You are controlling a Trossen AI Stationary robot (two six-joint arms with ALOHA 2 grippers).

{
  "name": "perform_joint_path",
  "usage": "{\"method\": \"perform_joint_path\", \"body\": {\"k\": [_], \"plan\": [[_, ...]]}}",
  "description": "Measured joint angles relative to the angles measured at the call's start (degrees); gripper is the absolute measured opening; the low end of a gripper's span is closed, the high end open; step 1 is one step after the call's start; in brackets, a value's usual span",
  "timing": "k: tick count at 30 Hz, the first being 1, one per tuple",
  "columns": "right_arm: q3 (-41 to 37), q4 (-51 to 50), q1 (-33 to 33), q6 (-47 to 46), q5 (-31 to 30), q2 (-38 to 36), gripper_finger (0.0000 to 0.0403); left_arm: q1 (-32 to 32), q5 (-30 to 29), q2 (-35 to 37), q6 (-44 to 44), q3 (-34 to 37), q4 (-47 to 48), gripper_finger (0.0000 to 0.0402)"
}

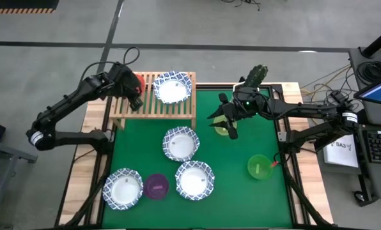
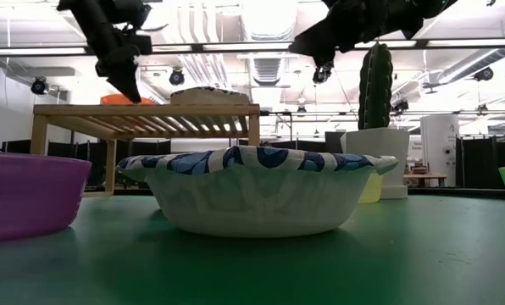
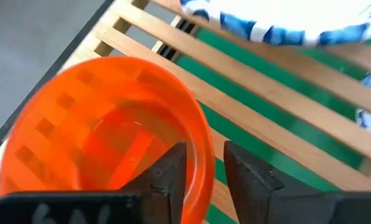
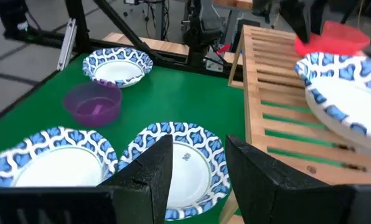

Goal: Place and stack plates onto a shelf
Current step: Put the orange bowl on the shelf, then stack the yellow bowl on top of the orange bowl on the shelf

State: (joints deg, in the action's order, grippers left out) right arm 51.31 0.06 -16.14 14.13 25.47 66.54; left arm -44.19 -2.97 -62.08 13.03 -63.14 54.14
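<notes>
1. Red dish (image 3: 104, 134) sat over the shelf's (image 1: 153, 105) left end, its rim loose between the left gripper's (image 1: 136, 96) opening fingers (image 3: 173, 171), one inside the bowl and one outside.
2. Key relation: slats were right under the dish, and a blue-patterned plate (image 1: 172, 87) already took the shelf's right end, so I'd guess a straight drop was all it had needed.
3. Right gripper (image 1: 231, 126) hung above the green surface (image 1: 241, 191), fingers (image 4: 151, 165) apart and empty; three patterned plates, nearest (image 4: 182, 162), waited just ahead of it.
</notes>
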Motion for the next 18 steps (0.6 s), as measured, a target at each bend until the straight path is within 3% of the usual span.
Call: {"method": "perform_joint_path", "body": {"k": [9, 14, 18], "plan": [[0.0, -1.7, 2.2, -15.0, -1.6, 1.1, 0.0137, 7.6, 5.3, 10.6, -9.3, 0.3, -3.5, 0.0103], [0.0, -2.7, 4.0, -23.8, -10.9, 2.0, 0.0137, 17.8, 5.6, 19.2, -15.6, 6.8, -14.8, 0.0103], [0.9, -9.0, 3.8, -31.9, -15.6, 2.0, 0.0137, 26.0, 5.5, 25.1, -17.8, 14.2, -26.8, 0.0103]]}}
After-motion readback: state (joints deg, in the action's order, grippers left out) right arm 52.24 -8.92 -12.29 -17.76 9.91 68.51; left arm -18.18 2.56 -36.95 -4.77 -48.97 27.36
